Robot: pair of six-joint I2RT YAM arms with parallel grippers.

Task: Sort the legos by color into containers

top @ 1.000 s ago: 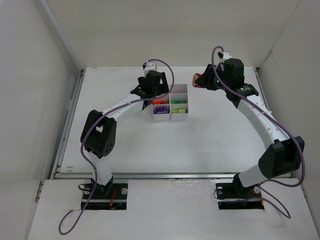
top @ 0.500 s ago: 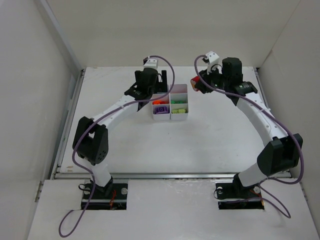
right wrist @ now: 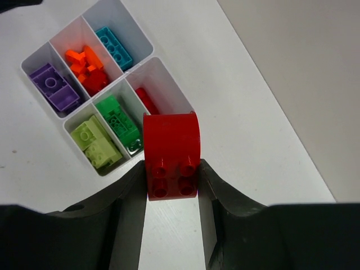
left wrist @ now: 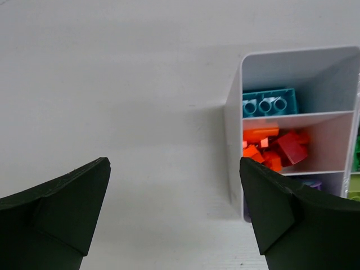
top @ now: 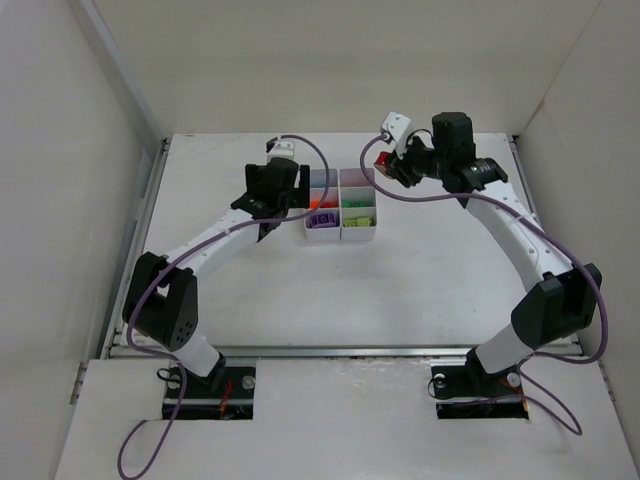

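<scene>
Left end effector (left wrist: 172, 169) is hanging wide apart, nothing between the fingers, over bare table (top: 420, 280) just left of the tray (top: 341, 236). Tray is sitting toward the far edge of the table, about mid-width. Right end effector (right wrist: 171, 181) is pinching a red brick (right wrist: 170, 138) by its sides, hovering off the tray's far right corner.

Step in hand, as I'm reading it: red brick is going into the far right compartment, where a red piece (right wrist: 147, 99) is already lying. Doing it well means centring the brick over that one square and coming low between the walls before letting go, so it isn't bouncing in with the dark green bricks (right wrist: 118, 125) next door.

Right wrist view is showing all six compartments: purple, orange, teal in one column, lime, dark green, red in the other. Left wrist view is catching mostly the left column, but closer: a dark red brick (left wrist: 291, 147) is sitting among the orange pieces (left wrist: 261, 135), likely misplaced. Top view is showing both arms' places, and most of the colours there are small but can still be told apart.
</scene>
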